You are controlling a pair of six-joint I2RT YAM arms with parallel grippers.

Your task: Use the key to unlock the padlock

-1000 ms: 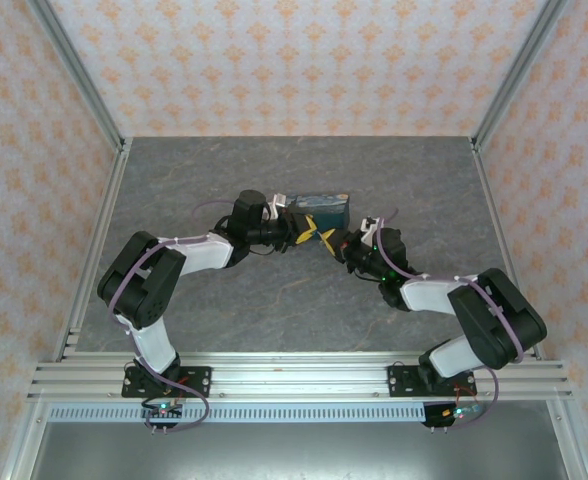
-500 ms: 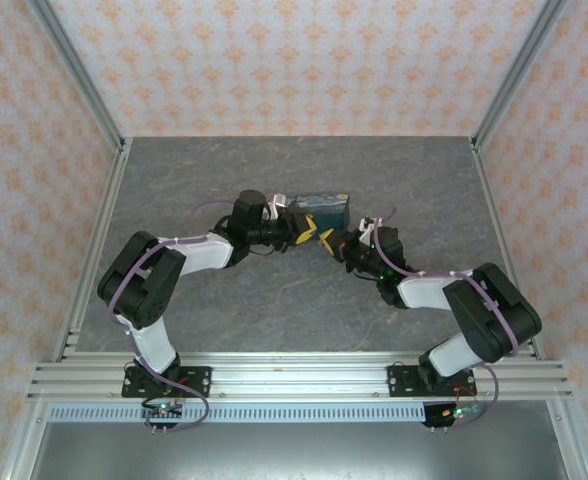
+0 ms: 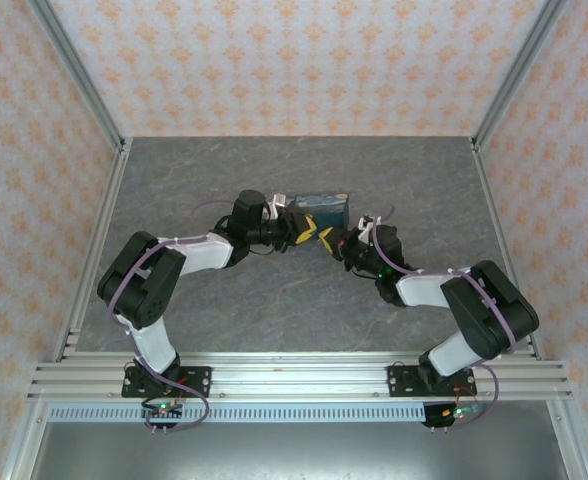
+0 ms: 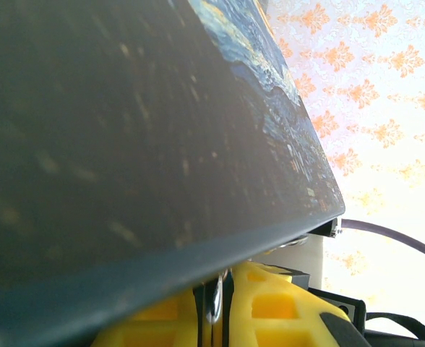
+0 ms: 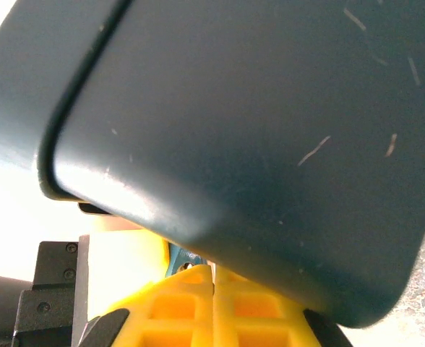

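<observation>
Moved: the right arm [image 3: 474, 310] has edged in, elbow and forearm a touch further from the right edge of the table [image 3: 274, 300], tips closer to the left arm's. The left arm is unchanged.
Meeting point: both sets of yellow tips come nose to nose near the middle of the table, a little towards the far edge and just in front of the near long side of the Starry Night tin [image 3: 324, 206].
Left gripper [image 3: 312, 232]: fingers [image 4: 277, 311] drawn nearly together, nipping a sliver of bright metal [image 4: 214, 302] in the slit. I cannot tell whether that is the shackle.
Right gripper [image 3: 327, 240]: fingers [image 5: 176, 311] pressed flat together with just a hairline seam. I cannot tell whether anything is caught in it.
Padlock [image 5: 175, 262]: a scrap of teal in the right wrist view, just past the right fingertips, on the side where the left gripper's black body sits, so it is at the left gripper's tips.
Padlock's long axis and heading: mostly hidden behind the yellow fingertip and the tin's rounded corner, so I cannot tell.
Tin: long axis runs side to side, roughly along the far edge. Its dark wall looms close over both wrist cameras, with the painted face angled away in the left wrist view.
</observation>
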